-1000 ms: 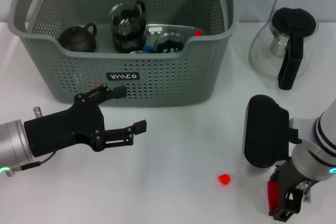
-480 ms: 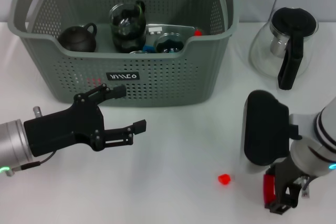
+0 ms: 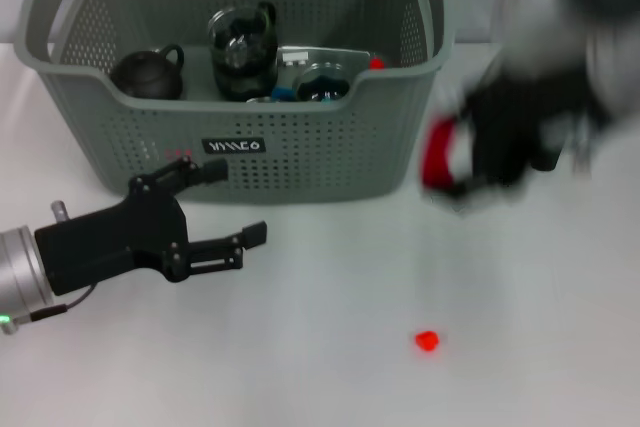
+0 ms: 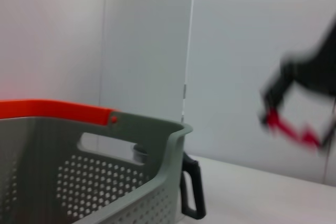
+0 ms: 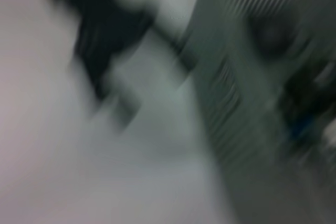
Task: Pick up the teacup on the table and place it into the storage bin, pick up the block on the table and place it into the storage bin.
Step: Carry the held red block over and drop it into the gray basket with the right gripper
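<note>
Storage bin (image 3: 240, 137) at the far side of the table, red block (image 3: 428, 341) on the table in front

I see the bin is grey-green w/ orange-red handle pieces, and inside it are a dark teapot (image 3: 148, 72), a dark glass jar (image 3: 243, 47) and some smaller items. The block lies alone on the white table (image 3: 330, 367), well apart from the bin, nearer to me and to the right. Left gripper (image 3: 235, 207) is low in front of the bin's left half, near its front wall, fingers spread apart, nothing between them. Right gripper (image 3: 470, 152) is just beside the bin's right front corner, above the table, heavily blurred; I cannot tell the state of its jaws. Left wrist view shows the bin rim (image 4: 147, 129) and a black handle (image 4: 191, 192) behind it
</note>
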